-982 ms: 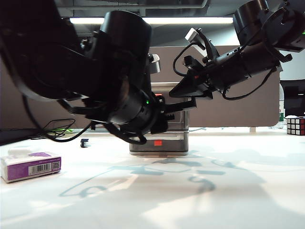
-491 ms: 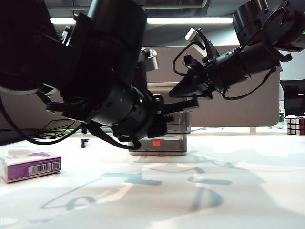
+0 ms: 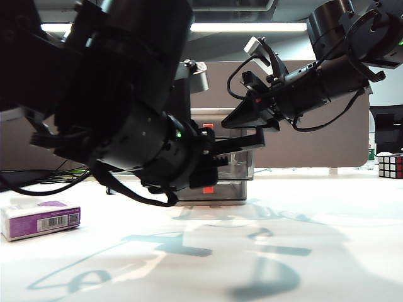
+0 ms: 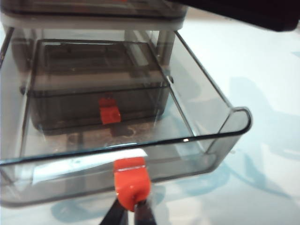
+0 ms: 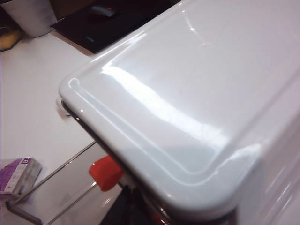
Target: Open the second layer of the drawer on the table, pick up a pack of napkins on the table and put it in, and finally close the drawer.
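Observation:
The drawer (image 3: 242, 189) stands at mid-table with its white top (image 5: 187, 93) filling the right wrist view. Its second layer (image 4: 197, 108) is pulled well out, and my left gripper (image 4: 132, 212) is shut on that layer's red tab (image 4: 131, 180). The bottom layer's red tab (image 4: 108, 112) shows through the clear floor. My right gripper (image 3: 234, 128) rests at the front of the unit's top; its fingers (image 5: 138, 208) are a dark shape under the lid edge. The pack of napkins (image 3: 41, 219), purple and white, lies on the table (image 3: 315, 239) to the left.
My bulky left arm (image 3: 126, 126) blocks most of the exterior view's left half. A colour cube (image 3: 390, 165) sits at the far right edge. A grey partition (image 3: 315, 113) stands behind the table. The napkin pack (image 5: 18, 174) also shows beside the open layer.
My left arm has drawn back toward the camera and leftward, sliding the second layer out by its red tab. The right arm has stayed on the unit's top.

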Action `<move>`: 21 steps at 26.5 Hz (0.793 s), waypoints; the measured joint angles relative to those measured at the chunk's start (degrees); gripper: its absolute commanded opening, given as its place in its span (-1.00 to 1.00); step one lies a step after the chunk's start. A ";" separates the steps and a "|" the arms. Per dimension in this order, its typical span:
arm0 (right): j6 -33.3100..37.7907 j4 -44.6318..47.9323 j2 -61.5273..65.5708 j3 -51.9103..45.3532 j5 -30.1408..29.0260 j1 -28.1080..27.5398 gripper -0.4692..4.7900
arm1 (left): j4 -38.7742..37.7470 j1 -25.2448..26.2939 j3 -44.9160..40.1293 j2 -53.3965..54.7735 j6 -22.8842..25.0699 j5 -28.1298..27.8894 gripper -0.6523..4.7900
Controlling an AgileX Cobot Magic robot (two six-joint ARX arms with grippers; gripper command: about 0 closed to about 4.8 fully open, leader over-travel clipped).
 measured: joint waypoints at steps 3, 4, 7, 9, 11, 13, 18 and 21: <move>0.13 0.07 0.00 0.02 0.26 0.04 -0.84 | -3.48 -0.02 -0.87 -1.44 -0.09 1.99 0.07; 0.15 0.09 0.00 0.02 0.39 -0.04 -0.84 | -5.01 -0.17 -1.25 -1.95 0.02 2.40 0.13; 0.15 0.09 0.00 0.02 0.44 -0.04 -0.84 | -11.41 -0.70 -1.36 -6.03 0.07 3.37 0.14; 0.15 0.09 0.00 0.02 0.42 -0.04 -0.84 | -14.64 -0.70 -1.25 -8.70 0.13 4.28 0.15; 0.15 0.13 0.00 0.02 0.24 -0.04 -0.84 | -20.92 -0.70 -1.27 -11.91 0.11 4.66 0.15; 0.17 0.28 0.00 0.02 -0.11 -0.07 -0.84 | -28.63 -0.70 -1.27 -15.93 0.46 4.76 0.15; 0.44 0.28 0.00 0.02 -1.07 -0.09 -0.84 | -46.25 -0.63 -1.29 -25.90 5.81 3.48 0.34; 0.79 0.28 0.00 0.02 -1.62 -0.09 -0.84 | -53.22 0.52 -1.29 -28.63 8.28 3.50 0.60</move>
